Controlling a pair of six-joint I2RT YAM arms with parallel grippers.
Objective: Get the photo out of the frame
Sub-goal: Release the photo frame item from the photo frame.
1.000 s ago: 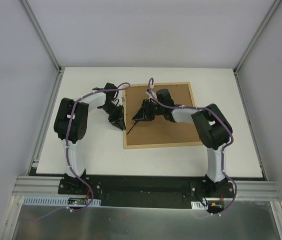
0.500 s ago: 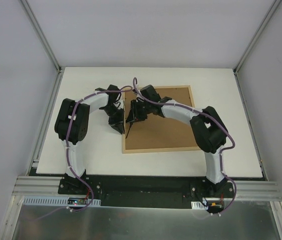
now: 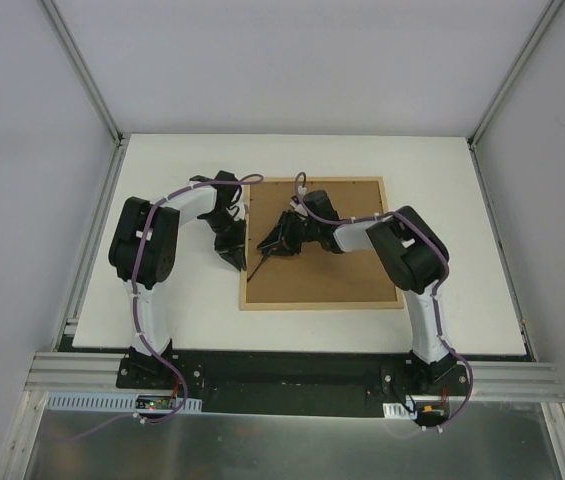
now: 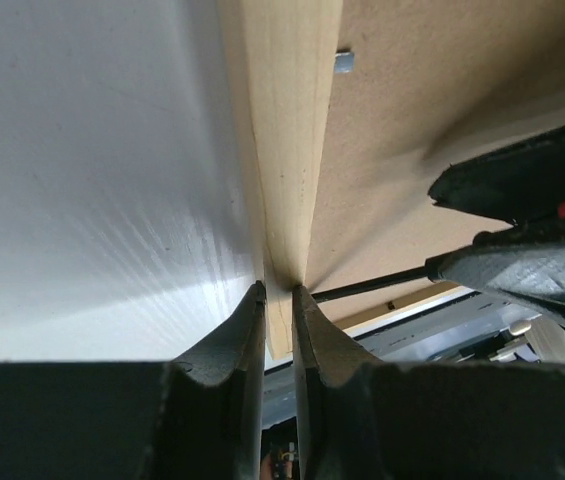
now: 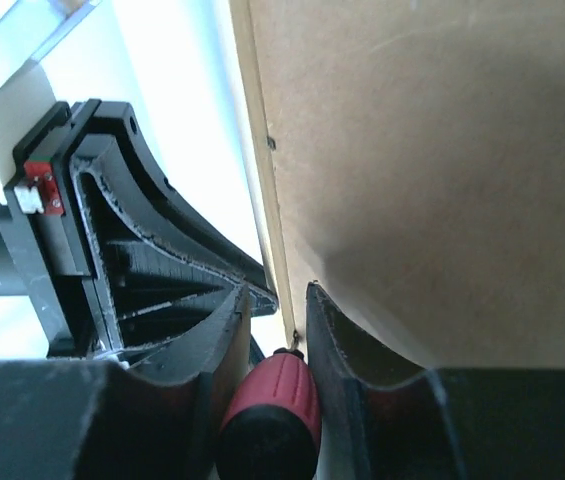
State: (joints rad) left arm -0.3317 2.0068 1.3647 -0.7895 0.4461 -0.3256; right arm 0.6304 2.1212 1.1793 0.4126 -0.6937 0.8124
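Observation:
The frame (image 3: 342, 280) lies face down on the white table with its brown fibreboard back up. The photo is hidden under that back. My left gripper (image 3: 234, 255) sits at the frame's left side, shut on the light wood rim (image 4: 287, 150), which runs between its fingertips (image 4: 279, 292). My right gripper (image 3: 267, 245) hovers over the back just inside that same edge and is shut on a red-handled screwdriver (image 5: 267, 415). The screwdriver's thin black shaft (image 4: 372, 287) points at the left rim near my left gripper (image 5: 162, 260).
A small metal tab (image 4: 343, 62) sits on the back near the rim. The white table (image 3: 182, 310) spreads round the frame, with grey walls and metal rails at its sides. My left arm arches over the table's left half, my right arm over its right half.
The frame has turned from tilted to square with the table and shifted slightly left. My right gripper swung left toward the rim, then came back a little. My left gripper has stayed at the left rim.

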